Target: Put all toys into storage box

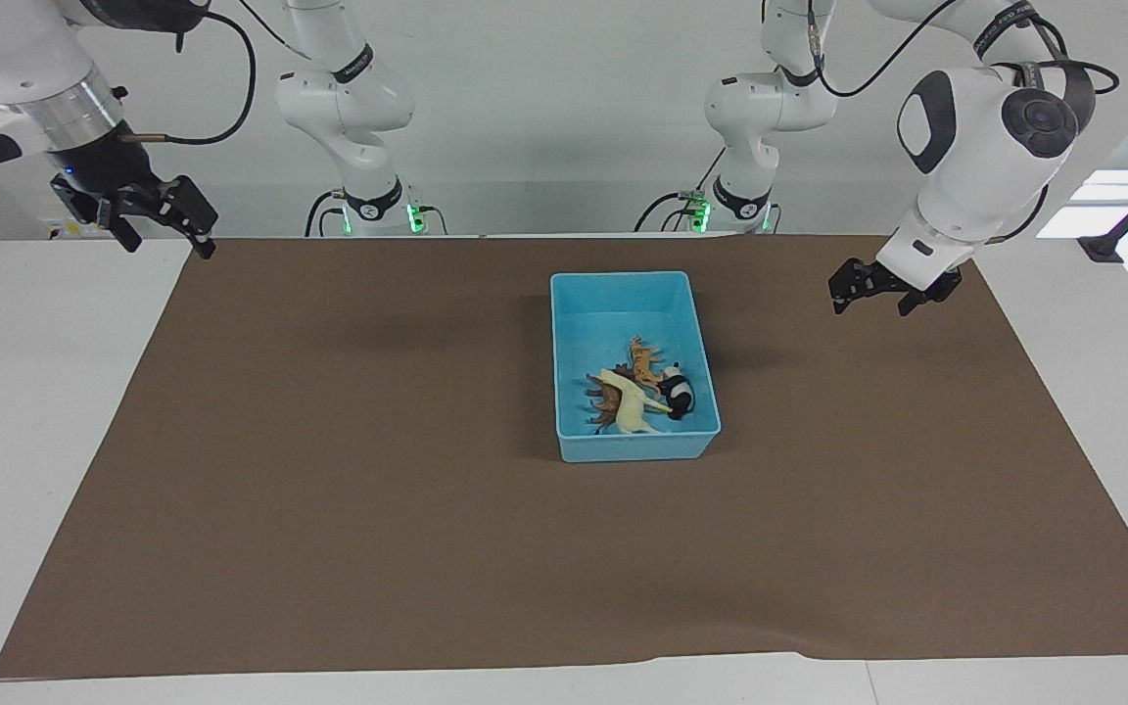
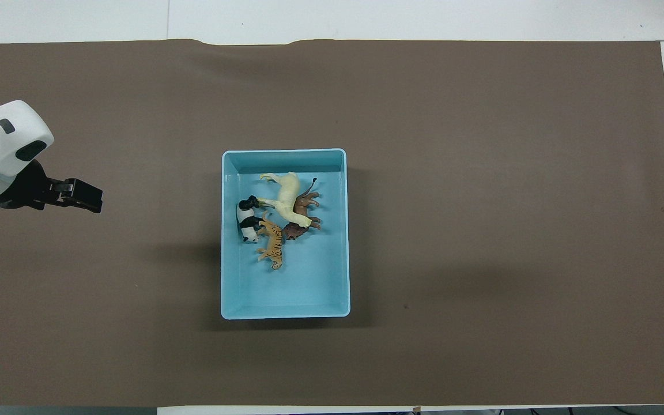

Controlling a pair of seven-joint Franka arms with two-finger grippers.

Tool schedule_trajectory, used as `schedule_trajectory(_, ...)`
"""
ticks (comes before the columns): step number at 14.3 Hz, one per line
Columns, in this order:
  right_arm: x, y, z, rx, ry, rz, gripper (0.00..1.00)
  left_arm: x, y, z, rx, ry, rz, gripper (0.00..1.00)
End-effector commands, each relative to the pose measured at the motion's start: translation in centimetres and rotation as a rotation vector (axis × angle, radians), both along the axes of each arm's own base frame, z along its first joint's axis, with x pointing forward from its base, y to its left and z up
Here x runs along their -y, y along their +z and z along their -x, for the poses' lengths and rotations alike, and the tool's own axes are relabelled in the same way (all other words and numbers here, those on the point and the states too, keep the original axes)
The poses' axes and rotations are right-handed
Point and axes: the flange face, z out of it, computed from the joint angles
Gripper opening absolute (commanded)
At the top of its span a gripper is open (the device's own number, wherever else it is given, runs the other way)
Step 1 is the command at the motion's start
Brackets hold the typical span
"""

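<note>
Lying in the storage box, all four toys, well apart from both empty, parted claws.

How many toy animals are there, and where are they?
4, all in the storage box: horse across the lion, panda by one wall, tiger nearest the robots. None looks hidden.

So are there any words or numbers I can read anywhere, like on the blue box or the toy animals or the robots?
storage box: no writing on it.
tiger, horse, lion, panda: no writing on them.
left arm: a dark band with small pale lettering, too small to read.
right arm: the same kind of band, too small to read.
</note>
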Motion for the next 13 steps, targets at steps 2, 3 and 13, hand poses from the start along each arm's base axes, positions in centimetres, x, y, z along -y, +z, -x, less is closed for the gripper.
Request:
schedule_trajectory(2, 0.0, 0.0, 0.4, 0.015, 0.025, 0.023, 1.0, -0.1, 1.6, 0.1, 0.031, -0.001, 0.016, 1.0)
schedule_trajectory(3, 0.0, 0.0, 0.4, 0.015, 0.022, 0.023, 1.0, -0.1, 2.2, 0.0, 0.039, -0.001, 0.016, 1.0)
schedule_trajectory(13, -0.2, 0.1, 0.3, 0.018, 0.019, 0.02, 1.0, 0.2, 2.8, 0.0, 0.042, -0.008, 0.017, 1.0)
